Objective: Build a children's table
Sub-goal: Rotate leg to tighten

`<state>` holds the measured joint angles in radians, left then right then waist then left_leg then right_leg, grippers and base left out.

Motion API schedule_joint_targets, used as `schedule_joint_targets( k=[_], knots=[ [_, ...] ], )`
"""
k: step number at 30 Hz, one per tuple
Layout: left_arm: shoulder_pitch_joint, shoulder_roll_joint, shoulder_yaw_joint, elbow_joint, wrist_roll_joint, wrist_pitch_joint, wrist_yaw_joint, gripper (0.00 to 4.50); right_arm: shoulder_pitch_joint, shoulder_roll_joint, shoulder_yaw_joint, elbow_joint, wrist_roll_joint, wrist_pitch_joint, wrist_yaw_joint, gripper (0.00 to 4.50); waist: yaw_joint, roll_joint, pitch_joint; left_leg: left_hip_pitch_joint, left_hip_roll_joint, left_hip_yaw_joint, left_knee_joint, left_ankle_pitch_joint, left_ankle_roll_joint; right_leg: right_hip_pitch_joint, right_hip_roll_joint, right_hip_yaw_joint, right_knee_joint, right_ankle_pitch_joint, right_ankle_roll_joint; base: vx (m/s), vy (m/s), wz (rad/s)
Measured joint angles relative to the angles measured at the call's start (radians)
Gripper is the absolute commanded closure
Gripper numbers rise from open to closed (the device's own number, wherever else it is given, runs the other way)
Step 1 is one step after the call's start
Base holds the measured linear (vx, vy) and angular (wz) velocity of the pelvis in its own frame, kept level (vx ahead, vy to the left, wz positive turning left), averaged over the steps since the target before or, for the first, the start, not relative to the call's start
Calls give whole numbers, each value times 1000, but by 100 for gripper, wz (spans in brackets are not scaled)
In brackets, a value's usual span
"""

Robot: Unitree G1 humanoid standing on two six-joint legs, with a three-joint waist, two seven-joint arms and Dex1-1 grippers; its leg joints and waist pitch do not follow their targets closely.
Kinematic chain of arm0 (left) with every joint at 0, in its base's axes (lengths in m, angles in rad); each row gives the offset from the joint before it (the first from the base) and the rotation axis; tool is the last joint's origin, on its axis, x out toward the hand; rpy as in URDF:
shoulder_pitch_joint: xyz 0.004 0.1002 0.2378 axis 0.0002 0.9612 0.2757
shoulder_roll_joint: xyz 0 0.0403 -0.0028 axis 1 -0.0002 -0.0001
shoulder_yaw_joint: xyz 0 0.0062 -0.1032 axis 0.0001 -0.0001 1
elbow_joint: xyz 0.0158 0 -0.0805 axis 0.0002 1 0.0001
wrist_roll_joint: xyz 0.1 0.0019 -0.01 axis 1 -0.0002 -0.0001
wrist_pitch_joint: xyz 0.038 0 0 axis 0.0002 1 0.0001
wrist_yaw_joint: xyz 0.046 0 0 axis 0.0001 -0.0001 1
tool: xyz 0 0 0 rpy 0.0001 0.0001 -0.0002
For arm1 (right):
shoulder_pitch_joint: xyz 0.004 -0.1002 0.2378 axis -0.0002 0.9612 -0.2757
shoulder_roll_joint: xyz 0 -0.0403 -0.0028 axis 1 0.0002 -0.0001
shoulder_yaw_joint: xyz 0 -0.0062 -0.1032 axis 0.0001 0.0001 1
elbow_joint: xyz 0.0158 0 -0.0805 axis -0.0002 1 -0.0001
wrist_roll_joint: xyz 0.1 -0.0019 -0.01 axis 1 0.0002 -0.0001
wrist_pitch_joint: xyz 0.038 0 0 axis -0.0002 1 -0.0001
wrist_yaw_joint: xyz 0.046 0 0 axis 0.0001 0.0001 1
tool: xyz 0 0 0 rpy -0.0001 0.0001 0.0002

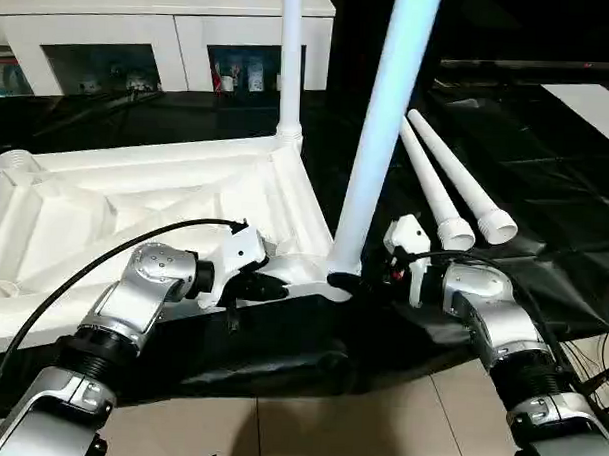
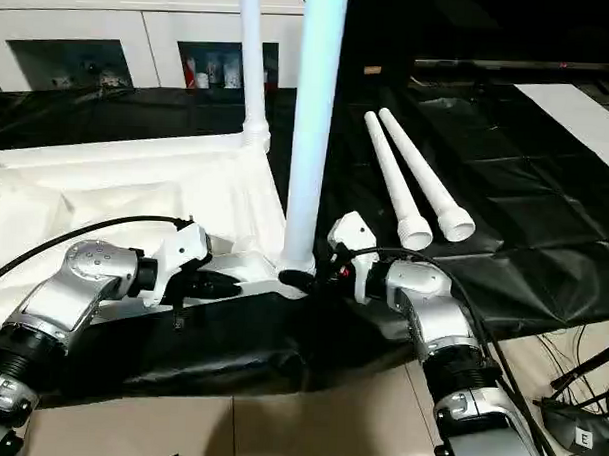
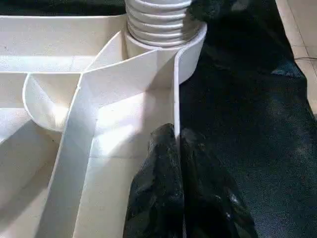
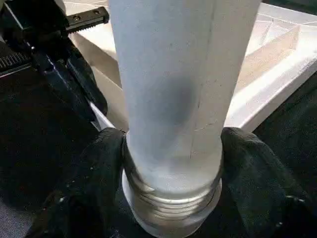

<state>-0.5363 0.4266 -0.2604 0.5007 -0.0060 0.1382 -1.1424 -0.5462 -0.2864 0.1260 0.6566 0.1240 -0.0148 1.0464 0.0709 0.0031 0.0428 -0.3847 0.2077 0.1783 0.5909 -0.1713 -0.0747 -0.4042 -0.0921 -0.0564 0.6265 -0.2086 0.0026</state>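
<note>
My right pincer (image 4: 171,188) has its two black fingers (image 4: 81,198) on either side of the upright leg (image 1: 383,131), right at the leg's threaded lower end, wrapped around it where it enters the near corner socket of the table top (image 1: 135,207). My left pincer (image 3: 181,188) is pinched shut on the thin outer wall of that same table top, one finger inside the rim and one outside, just beside the corner socket; in the head view I see it (image 1: 267,285) clamped at the near edge, a little to the left of the upright leg. The table top lies upside down on the black-sheeted bench (image 1: 545,206), ribbed underside facing up, with its near edge close to the edge of the bench. A second leg (image 1: 290,57) stands upright in the far corner socket. An empty round socket (image 1: 17,163) shows at the far left corner. Two loose legs (image 1: 456,183) lie side by side on the black sheet to the right of the table top, well apart from it, their wide threaded ends pointing toward me. Behind the bench stands a white cabinet (image 1: 171,28) with glass doors. Below the bench edge I see a tiled floor (image 1: 357,430).
</note>
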Motion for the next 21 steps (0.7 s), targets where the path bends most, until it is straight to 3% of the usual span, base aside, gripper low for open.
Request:
schedule_joint_targets(
  k=[14, 17, 21],
  knots=[
    [0, -4, 8, 6, 1, 9, 15, 450, -4, 41, -8, 35, -1, -19, -67, 188, -11, 0, 0, 1, 0, 0, 1, 0, 0, 1, 0, 0, 2, 0, 0, 0, 0, 0],
    [-18, -31, 11, 34, 8, 23, 75, 450, -3, 84, -43, 56, 0, -4, -167, 188, -15, -1, 0, 2, 0, -1, 2, -2, -3, 1, 0, 1, 2, 2, -2, 0, 0, 0],
    [-84, -142, 24, 115, 47, 99, 263, 450, -24, 203, -95, 105, -32, 5, -500, 189, -18, 0, 0, 10, -2, 1, 1, -2, -4, 5, 0, 7, 2, 5, -4, 0, 0, 0]
  ],
)
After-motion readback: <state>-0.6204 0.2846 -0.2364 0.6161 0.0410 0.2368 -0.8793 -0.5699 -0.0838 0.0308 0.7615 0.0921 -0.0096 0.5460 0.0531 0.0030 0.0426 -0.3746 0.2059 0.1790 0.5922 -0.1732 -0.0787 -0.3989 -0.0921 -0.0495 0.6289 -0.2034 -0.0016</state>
